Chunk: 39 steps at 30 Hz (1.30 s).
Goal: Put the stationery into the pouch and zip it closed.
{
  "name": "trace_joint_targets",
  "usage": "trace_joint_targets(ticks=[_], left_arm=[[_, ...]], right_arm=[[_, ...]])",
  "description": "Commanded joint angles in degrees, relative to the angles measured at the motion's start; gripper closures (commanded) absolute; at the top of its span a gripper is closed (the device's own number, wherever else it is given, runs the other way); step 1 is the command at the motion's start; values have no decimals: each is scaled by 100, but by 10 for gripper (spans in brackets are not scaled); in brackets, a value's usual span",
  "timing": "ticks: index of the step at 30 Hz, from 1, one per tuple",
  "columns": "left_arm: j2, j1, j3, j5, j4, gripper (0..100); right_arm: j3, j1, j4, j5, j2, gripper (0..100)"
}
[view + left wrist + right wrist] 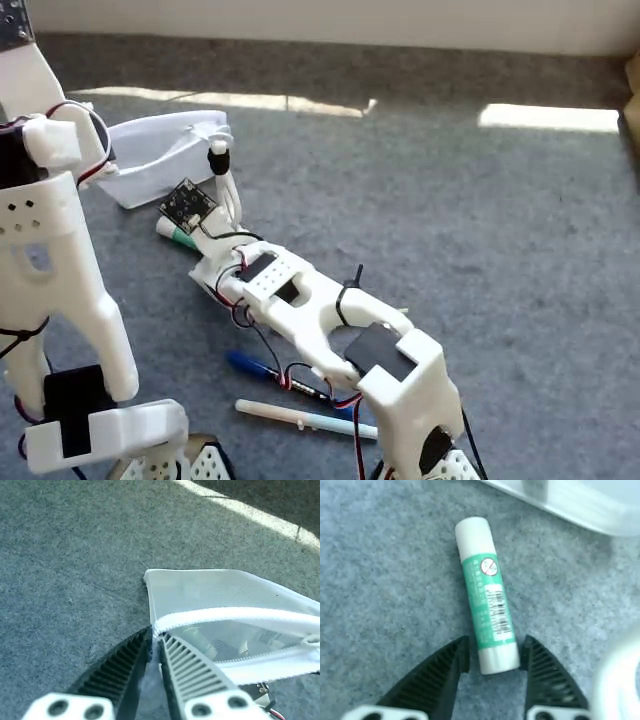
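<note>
So far nothing seems inside: the left gripper [155,641] pinches the open pouch [215,592] at its corner, the right gripper [495,647] gapes around the glue stick [485,600] beside the pouch, two pens [262,367] lie farther off

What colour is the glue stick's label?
Green, on a white glue stick; clearest in the right wrist view.

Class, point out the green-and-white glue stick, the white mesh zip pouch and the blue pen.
green-and-white glue stick [487,607], right wrist view, on its green label.
white mesh zip pouch [215,592], left wrist view, on its mesh side.
blue pen [248,364], high view, on its barrel.
</note>
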Motion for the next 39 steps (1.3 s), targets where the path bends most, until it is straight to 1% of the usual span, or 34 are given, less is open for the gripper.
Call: trace_joint_targets(ticks=[1,4,5,13,21,27,33,39], left_arm=[[-48,-92,-40,44,-149,993],[-48,-92,-40,44,-141,993],[-48,-92,-40,44,-141,993],[-48,-75,-40,44,-114,993],[-48,-40,-31,70,-114,993],[-57,338,-31,70,-105,993],[-92,1077,-84,79,-149,993],[-75,1596,-92,44,-229,993]], right_arm=[[-365,-4,-84,141,-163,971],[-347,13,-84,615,-215,980],[-330,13,-84,668,-295,980],[541,22,743,677,-1719,980],[1780,48,1059,677,-3108,980],[2818,66,1059,677,-4224,980],[3600,576,1121,668,-5323,980],[3811,919,2422,651,-6246,980]])
